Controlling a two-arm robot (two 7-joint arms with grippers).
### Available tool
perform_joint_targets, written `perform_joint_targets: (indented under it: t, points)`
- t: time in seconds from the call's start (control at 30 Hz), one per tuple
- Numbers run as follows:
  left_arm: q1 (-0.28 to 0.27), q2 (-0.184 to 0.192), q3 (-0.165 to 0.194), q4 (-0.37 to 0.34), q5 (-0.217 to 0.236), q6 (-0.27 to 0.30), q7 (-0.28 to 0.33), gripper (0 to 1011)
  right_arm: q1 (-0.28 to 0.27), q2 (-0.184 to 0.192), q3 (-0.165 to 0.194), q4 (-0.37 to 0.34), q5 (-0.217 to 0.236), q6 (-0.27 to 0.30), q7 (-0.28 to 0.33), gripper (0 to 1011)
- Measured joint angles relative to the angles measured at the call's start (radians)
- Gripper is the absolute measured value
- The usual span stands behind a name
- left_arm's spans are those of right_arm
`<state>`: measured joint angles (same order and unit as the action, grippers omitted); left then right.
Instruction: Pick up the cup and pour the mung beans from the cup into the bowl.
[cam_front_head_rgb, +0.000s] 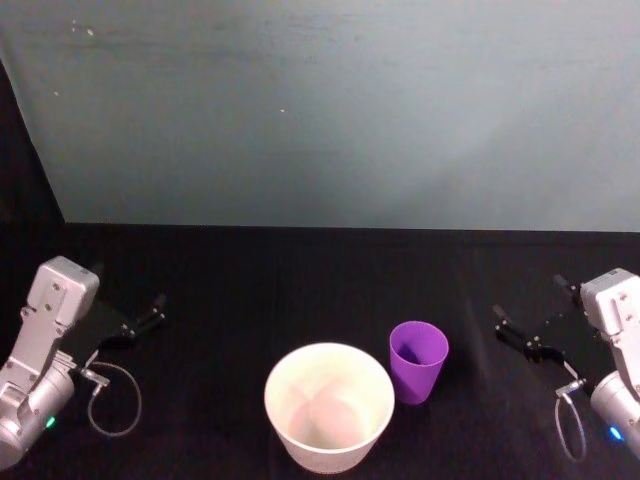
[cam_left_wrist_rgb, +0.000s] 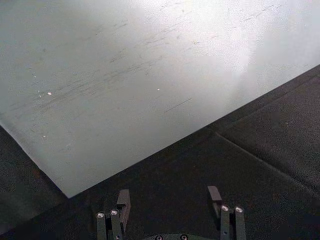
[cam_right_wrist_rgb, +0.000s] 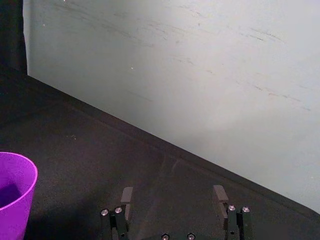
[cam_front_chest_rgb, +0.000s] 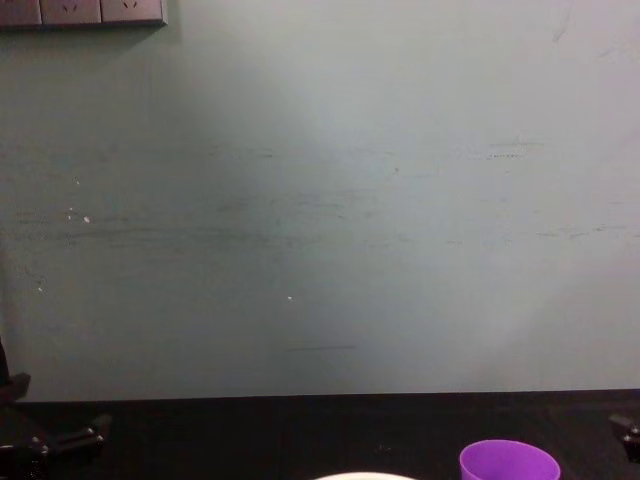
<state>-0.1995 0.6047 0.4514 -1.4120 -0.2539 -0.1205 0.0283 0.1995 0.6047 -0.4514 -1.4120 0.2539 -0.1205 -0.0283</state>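
The purple cup (cam_front_head_rgb: 418, 360) stands upright on the black table, just right of the white bowl (cam_front_head_rgb: 328, 405). Its inside looks dark purple, and the mung beans are hidden from me. The bowl's inside shows plain white. My right gripper (cam_front_head_rgb: 528, 300) hovers open to the right of the cup, well apart from it. In the right wrist view the cup (cam_right_wrist_rgb: 15, 195) sits off to one side of the open right gripper (cam_right_wrist_rgb: 173, 196). My left gripper (cam_front_head_rgb: 130, 295) is open at the table's left side, far from the bowl, and holds nothing (cam_left_wrist_rgb: 169, 200).
A pale grey-green wall (cam_front_head_rgb: 330, 110) rises behind the black table (cam_front_head_rgb: 300, 280). The chest view catches the cup's rim (cam_front_chest_rgb: 508, 462) and a sliver of the bowl's rim (cam_front_chest_rgb: 368, 476) at its lower edge. Loose cables loop beside both arms.
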Motion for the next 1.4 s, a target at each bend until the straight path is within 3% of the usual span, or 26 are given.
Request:
perform_joint_targets:
  t: [0.63, 0.8, 0.97, 1.1, 1.4]
  points:
    - [0.0, 0.0, 0.0, 0.0, 0.0, 0.0, 0.0, 1003, 0.0, 0.0, 0.0, 0.0, 0.0, 0.0, 0.0, 1002]
    - [0.0, 0.0, 0.0, 0.0, 0.0, 0.0, 0.0, 1003, -0.034, 0.009, 0.017, -0.042, 0.001, -0.007, 0.006, 1002]
    - [0.0, 0.0, 0.0, 0.0, 0.0, 0.0, 0.0, 1003, -0.106, 0.029, 0.049, -0.106, 0.034, -0.031, 0.03, 1002]
    - [0.0, 0.0, 0.0, 0.0, 0.0, 0.0, 0.0, 1003, -0.17, 0.035, 0.073, -0.143, 0.095, -0.073, 0.083, 1002]
    - [0.0, 0.0, 0.0, 0.0, 0.0, 0.0, 0.0, 1003, -0.213, 0.011, 0.063, -0.14, 0.155, -0.129, 0.191, 1002]
